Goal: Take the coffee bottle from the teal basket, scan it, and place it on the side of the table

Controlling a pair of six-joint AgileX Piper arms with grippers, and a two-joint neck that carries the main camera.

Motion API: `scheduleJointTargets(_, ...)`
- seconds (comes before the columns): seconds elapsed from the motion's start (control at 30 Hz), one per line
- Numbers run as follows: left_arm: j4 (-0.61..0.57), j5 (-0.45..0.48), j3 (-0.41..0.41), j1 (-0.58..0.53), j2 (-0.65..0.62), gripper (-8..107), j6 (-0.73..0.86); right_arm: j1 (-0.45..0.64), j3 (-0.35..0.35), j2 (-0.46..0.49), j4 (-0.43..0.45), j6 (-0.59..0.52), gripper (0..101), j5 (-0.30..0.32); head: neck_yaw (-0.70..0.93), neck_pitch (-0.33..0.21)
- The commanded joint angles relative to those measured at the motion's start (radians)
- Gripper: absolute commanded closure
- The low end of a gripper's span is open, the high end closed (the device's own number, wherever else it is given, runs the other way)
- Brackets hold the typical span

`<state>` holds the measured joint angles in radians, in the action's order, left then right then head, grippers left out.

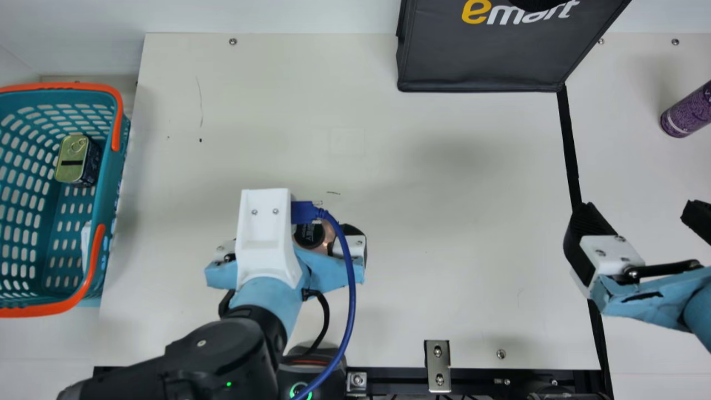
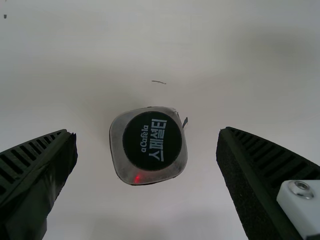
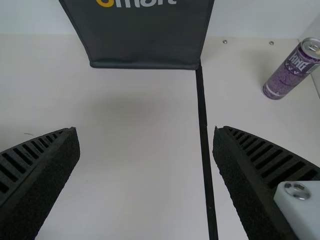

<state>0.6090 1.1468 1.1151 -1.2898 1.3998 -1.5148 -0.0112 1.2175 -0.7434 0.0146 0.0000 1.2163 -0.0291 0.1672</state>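
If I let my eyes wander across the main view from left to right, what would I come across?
Teal shopping basket → coffee bottle → black shopping bag → purple drink can

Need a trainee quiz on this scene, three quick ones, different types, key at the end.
1. True or false: in the left wrist view, a gap shows between the coffee bottle and each finger of the left gripper.
2. Fill the blank: in the main view, the purple can is to the ____ of the black strip.
3. Which of these is in the teal basket?
a) the purple can
b) a gold-topped tin
c) the coffee bottle

Key: 1 true; 2 right; 3 b
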Motion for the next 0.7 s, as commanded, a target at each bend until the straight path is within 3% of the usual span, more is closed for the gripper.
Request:
scheduleJointTargets(0.0,0.009,-0.002,-0.004,-0.005,0.003,9,-0.023,0.0,0.0,0.0,0.0,0.0,6,0.0,0.002,-0.029)
scheduleJointTargets(0.27,0.049,-0.013,-0.026,-0.025,0.017,9,-0.095,0.0,0.0,0.0,0.0,0.0,6,0.0,0.002,-0.029)
scheduleJointTargets(0.67,0.073,-0.021,-0.052,-0.04,0.02,89,-0.143,0.0,0.0,0.0,0.0,0.0,6,0.0,0.002,-0.029)
